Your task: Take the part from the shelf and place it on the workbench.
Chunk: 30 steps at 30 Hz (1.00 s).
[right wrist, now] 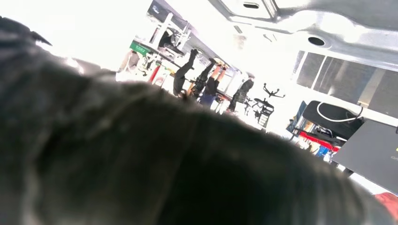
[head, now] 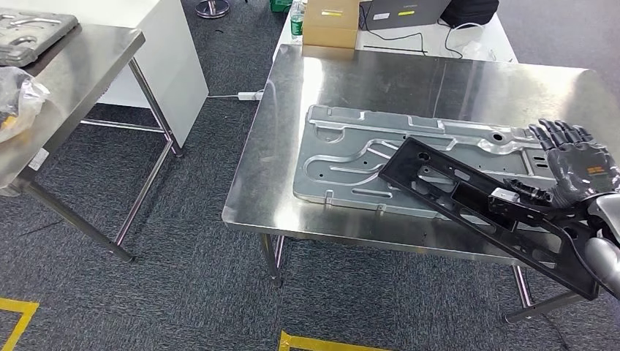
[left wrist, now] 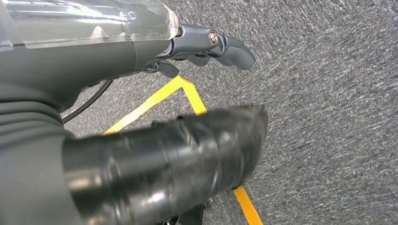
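Above the workbench, right robot hand holds the black part (long axis diagonal).

We see the part: a long, flat black frame with cut-out openings and ribs. It runs diagonally over the near right corner of the steel workbench, its far end above a grey stamped metal panel, its near end past the bench edge. Whether it touches the panel, we cannot tell.
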### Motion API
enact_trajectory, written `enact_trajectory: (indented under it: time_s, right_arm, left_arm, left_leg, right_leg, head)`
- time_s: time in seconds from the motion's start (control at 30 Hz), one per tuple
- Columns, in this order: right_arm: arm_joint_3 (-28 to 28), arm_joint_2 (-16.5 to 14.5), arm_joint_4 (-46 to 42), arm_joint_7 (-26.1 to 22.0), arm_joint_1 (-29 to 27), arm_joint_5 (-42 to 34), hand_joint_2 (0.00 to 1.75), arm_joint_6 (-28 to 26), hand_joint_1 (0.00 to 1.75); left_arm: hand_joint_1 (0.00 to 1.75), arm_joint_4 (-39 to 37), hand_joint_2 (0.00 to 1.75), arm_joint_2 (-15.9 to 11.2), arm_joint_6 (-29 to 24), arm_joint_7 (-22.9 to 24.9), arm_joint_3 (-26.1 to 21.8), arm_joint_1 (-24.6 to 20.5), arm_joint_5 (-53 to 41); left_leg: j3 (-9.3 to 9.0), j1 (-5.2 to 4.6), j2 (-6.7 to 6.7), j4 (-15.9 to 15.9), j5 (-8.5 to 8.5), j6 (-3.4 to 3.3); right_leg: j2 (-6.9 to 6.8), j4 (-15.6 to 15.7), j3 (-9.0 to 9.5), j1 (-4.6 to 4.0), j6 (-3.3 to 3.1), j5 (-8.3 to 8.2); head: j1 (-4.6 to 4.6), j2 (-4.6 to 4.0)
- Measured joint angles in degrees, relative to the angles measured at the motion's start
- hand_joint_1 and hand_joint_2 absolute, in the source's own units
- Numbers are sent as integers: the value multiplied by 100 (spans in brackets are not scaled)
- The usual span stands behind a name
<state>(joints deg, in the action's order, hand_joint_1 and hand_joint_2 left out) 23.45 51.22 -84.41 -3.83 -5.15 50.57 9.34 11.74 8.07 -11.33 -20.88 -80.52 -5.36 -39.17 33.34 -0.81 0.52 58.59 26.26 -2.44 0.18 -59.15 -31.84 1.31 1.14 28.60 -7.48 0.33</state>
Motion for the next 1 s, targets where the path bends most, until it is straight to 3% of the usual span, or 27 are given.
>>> enact_trajectory:
  time_s: [1.0]
  right_arm:
    - [220,-341,-51,-222,-231,99,0,-317,0]
  left_arm:
    - [0,0,0,0,-2,-12,2,0,-42]
  left_leg:
    - [-1,0,0,0,1,1]
  right_leg:
    - [0,0,0,0,0,0]
  head:
    - [2,0]
